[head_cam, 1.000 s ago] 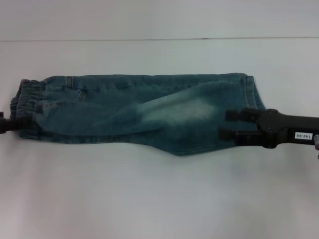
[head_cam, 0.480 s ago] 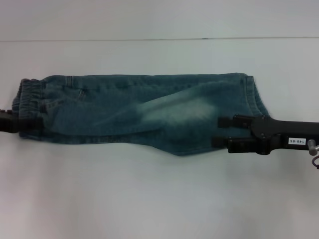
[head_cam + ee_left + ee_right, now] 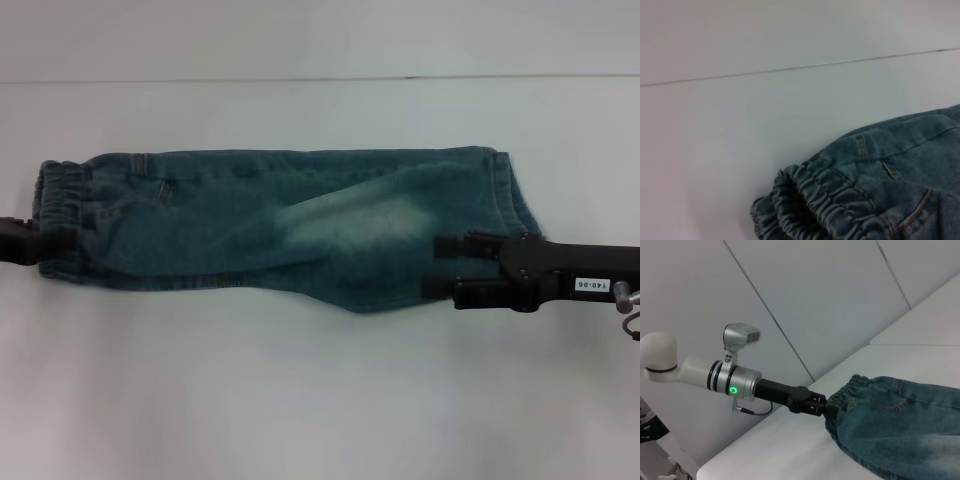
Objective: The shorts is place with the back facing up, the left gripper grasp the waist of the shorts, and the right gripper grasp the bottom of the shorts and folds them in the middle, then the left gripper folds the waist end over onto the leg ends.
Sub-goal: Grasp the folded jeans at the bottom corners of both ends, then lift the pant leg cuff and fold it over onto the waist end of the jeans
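Head view shows faded blue denim shorts folded lengthwise on the white table; left tool is closing on the gathered waist, right tool is spread over the legs.

Light is soft and even, with no hard glare on the white table. The shorts cast only a faint shadow along their near edge. The head view is slightly hazy, and fabric detail is smeared. In the left wrist view the waistband is soft-focused. The right wrist view is the crispest.
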Motion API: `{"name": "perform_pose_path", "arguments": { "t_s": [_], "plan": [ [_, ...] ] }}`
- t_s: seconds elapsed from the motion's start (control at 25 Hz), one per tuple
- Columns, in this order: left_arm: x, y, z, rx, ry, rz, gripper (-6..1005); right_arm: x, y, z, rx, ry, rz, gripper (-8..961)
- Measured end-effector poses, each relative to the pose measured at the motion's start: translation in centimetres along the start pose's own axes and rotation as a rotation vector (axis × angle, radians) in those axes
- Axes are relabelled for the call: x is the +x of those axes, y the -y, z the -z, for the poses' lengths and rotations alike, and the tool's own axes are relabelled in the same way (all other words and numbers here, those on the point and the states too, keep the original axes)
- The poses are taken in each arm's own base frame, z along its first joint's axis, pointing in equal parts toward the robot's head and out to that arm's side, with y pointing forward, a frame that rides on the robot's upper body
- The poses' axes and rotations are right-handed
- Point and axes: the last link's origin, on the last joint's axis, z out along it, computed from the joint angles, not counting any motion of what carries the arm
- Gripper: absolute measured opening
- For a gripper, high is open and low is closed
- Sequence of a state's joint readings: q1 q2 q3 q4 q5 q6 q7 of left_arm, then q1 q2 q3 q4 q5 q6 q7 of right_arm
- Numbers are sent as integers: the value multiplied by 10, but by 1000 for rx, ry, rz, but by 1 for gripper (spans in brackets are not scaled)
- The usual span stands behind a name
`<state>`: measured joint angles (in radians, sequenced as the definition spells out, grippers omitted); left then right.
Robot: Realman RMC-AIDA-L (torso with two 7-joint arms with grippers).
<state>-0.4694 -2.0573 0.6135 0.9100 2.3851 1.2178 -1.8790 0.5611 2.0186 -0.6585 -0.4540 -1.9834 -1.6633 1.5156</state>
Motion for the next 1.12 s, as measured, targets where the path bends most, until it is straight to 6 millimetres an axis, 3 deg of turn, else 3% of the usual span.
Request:
{"name": "perform_pose_path", "arguments": {
  "t_s": [0.28, 0.52, 0.6, 0.8, 1.0, 1.12],
  "plan": [
    [2, -4, 3, -31, 8, -17, 343, 1, 0, -3, -2, -15, 3, 941],
    [28, -13, 25, -94, -6, -74, 183, 2, 0, -5, -2, -33, 24, 924],
    [40, -18, 33, -106, -16, -96, 120, 3, 1, -5, 0, -37, 39, 848],
    [67, -31, 42, -153, -24, -139, 108, 1, 8, -8, 64, 5, 73, 649],
    [91, -40, 41, -187, -36, -183, 107, -5, 35, -1, 333, 235, 117, 448],
    [102, -47, 40, -205, -45, -204, 107, -2, 46, -12, 468, 361, 147, 356]
  ]
}}
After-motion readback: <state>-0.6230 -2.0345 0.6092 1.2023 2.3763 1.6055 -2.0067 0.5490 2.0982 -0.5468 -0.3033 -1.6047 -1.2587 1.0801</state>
